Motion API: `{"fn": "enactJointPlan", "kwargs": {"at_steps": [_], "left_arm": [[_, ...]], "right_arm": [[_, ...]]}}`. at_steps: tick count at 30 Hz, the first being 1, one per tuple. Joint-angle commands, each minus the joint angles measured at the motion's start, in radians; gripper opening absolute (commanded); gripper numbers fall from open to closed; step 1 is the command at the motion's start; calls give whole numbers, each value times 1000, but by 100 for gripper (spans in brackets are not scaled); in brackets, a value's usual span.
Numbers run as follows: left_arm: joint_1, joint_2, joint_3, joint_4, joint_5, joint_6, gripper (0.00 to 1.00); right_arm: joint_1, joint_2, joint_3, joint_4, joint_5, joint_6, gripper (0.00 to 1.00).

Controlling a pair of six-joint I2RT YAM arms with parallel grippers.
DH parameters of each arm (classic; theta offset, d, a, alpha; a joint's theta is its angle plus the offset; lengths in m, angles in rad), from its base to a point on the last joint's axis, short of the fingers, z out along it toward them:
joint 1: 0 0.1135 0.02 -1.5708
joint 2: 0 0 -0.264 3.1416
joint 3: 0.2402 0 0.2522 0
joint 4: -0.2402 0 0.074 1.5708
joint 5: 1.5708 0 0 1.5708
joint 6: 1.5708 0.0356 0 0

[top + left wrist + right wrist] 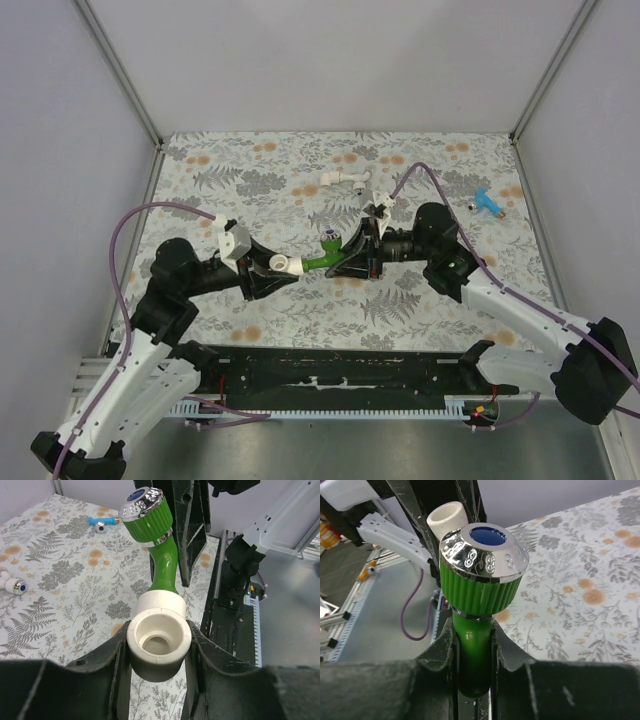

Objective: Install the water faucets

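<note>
1. Grey-walled cell, floral tabletop point(250, 170); both arms meet over its middle.
2. Step in hand, my read: seating the green faucet point(480, 580) into the white elbow fitting point(159, 645). To do it well, keep the faucet stem in line with the socket. Drive from the right side while the left only holds steady. Don't tilt the joint, and don't let the grip slide up onto the ribbed handle.
3. Right gripper point(472, 650): jaws closed tight on the green faucet's neck, just under the ribbed handle. The chrome cap with its blue dot sticks out past the fingertips.
4. Left gripper point(159, 652): partly closed, clamping the white elbow fitting between both fingers, one open socket facing its wrist camera. The green faucet's stem meets the fitting's far end, so the parts touch, both held off the tabletop.
5. Outward: blue faucet point(487, 204) lies on the tabletop well apart from the right gripper, out beyond its arm. White pipe piece point(345, 180) lies just beyond both grippers. No reddish-brown faucet in view.
</note>
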Motion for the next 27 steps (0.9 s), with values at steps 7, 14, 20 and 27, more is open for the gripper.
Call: {"fn": "enactJointPlan", "kwargs": {"at_steps": [7,14,20,27], "left_arm": [[-10,-76,42,-74,-90,142,2],[-10,-109,32,-85,-141,153,2],[-10,-86,26,-43,-135,87,2],[-8,-28,25,13,-97,-16,2]], "right_arm": [[1,166,107,1,-16,599,0],[-14,145,125,-123,36,447,52],[-14,-53,126,-317,194,-93,72],[-10,-227,-54,-63,132,-416,92]]}}
